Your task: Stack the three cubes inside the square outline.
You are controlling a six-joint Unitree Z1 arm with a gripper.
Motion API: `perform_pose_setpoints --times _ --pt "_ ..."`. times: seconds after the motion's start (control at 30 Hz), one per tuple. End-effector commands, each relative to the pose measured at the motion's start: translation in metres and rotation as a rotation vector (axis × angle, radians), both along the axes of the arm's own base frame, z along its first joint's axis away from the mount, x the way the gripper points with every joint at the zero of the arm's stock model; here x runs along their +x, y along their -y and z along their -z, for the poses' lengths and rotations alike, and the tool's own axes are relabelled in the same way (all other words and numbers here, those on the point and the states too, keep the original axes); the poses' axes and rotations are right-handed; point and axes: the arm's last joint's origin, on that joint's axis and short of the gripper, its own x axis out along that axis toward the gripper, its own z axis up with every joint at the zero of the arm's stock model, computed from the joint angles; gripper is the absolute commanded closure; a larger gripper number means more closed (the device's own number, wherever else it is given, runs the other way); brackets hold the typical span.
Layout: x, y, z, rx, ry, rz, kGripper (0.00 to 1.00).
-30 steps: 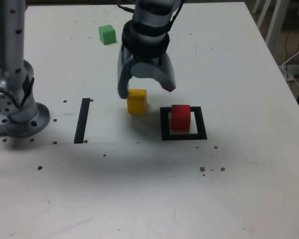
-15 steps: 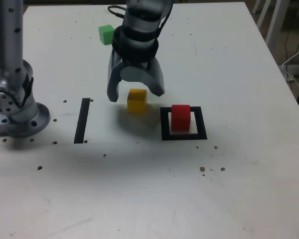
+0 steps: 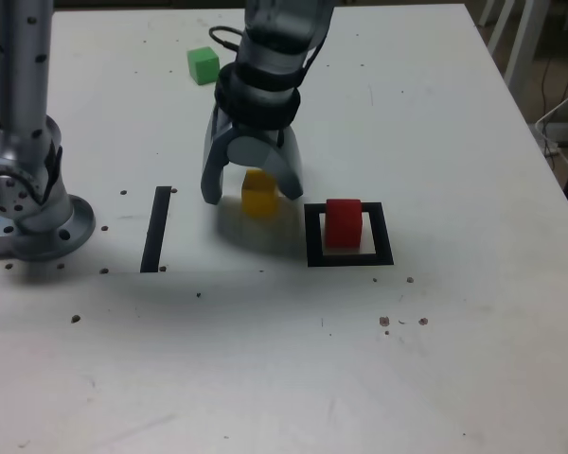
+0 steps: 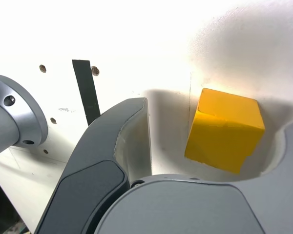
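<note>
Wrist view alone shows yellow cube (image 4: 223, 129) uncovered.

**White worktable, marked surface**

White table (image 3: 435, 378) spans nearly the whole exterior view; small dark specks scattered on its near part; black tape strip (image 3: 155, 228) on it; white furniture legs (image 3: 517, 38) and cables (image 3: 560, 118) beyond its far corner.
</note>
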Motion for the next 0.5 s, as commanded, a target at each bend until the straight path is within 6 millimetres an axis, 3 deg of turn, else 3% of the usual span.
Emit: perform_pose_setpoints --times 0.0,0.3,0.47 --pt "0.0026 -0.0005 0.0036 -0.004 -0.008 -0.001 0.26" --pt "0.0107 -0.0013 0.0105 -0.004 0.025 0.02 0.67" --pt "0.012 -0.0014 0.0114 -0.006 0.033 0.027 0.71"
